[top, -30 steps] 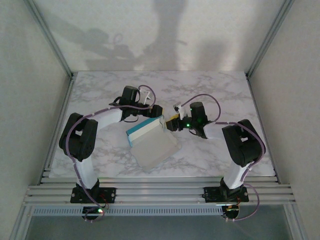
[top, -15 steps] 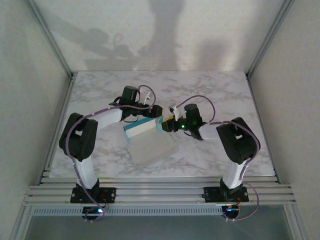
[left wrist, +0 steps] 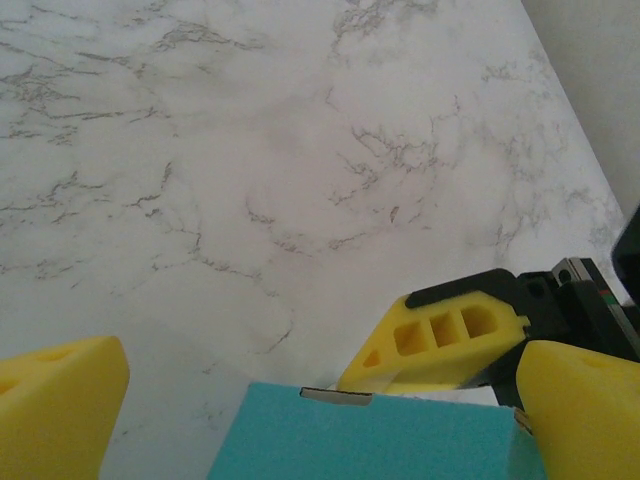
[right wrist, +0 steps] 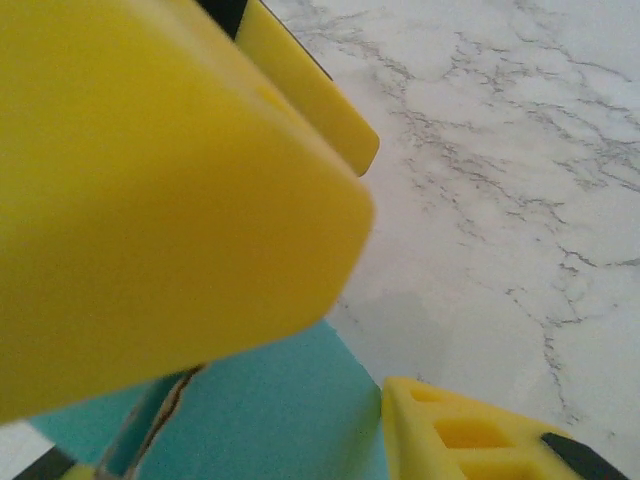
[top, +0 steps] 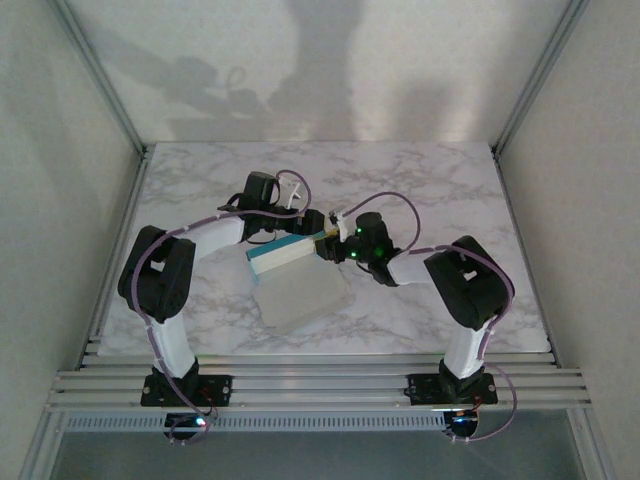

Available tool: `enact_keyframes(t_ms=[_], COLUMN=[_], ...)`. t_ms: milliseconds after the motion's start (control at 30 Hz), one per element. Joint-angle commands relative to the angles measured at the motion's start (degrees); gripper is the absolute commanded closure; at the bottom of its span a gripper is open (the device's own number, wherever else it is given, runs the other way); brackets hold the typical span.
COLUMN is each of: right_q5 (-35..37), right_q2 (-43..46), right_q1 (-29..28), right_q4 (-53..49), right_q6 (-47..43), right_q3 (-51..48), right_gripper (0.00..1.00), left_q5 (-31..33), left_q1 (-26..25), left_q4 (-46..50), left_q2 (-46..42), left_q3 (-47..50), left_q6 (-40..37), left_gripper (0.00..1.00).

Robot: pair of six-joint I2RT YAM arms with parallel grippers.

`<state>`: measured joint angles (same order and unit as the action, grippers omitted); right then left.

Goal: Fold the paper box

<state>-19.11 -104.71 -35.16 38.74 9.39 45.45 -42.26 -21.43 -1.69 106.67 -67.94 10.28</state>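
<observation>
The left claw (top: 310, 226) is spread wide. The right claw (top: 327, 240) meets it nearly tip to tip, its fingers (right wrist: 150, 180) partly apart, grip unclear. Both arms reach inward, elbows bent.

Your top camera looks down from above and behind the arm bases (top: 185, 385), far enough to take in the whole marble table (top: 450, 190). Your two wrist cameras ride close over that tabletop, facing forward and down. All three views share the turquoise side of the paper box (top: 285, 255).
</observation>
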Motion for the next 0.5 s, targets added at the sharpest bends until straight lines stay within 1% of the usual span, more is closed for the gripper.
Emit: enact_keyframes(t_ms=[0,133,300,400,467], right_q5=[8.69,13.05,16.28,17.55,18.07], right_q2=[0.38,0.24,0.16,0.38,0.71], right_q1=[-1.37,-2.11,-2.47,-2.49,-2.51], right_q4=[2.96,3.37,2.17,1.18,1.16], right_q6=[-1.12,-1.17,-1.91,-2.18,-2.18], right_q3=[-0.60,-1.39,-1.33,-1.32,-1.74], right_gripper=[0.67,0.70,0.73,0.76,0.81], left_q5=[-0.48,-0.72,-0.54,-0.41,-0.44], left_q1=[-0.31,-0.37,-0.37,-0.37,-0.46], left_q4=[1.18,1.16,1.36,1.39,1.36], left_q2=[0.29,0.03,-0.32,-0.41,-0.37], left_q3=[-0.11,0.04,0.00,0.08,0.01], left_q6=[0.95,1.01,0.87,0.87,0.87], left_gripper=[0.01,0.01,0.01,0.01,0.01])
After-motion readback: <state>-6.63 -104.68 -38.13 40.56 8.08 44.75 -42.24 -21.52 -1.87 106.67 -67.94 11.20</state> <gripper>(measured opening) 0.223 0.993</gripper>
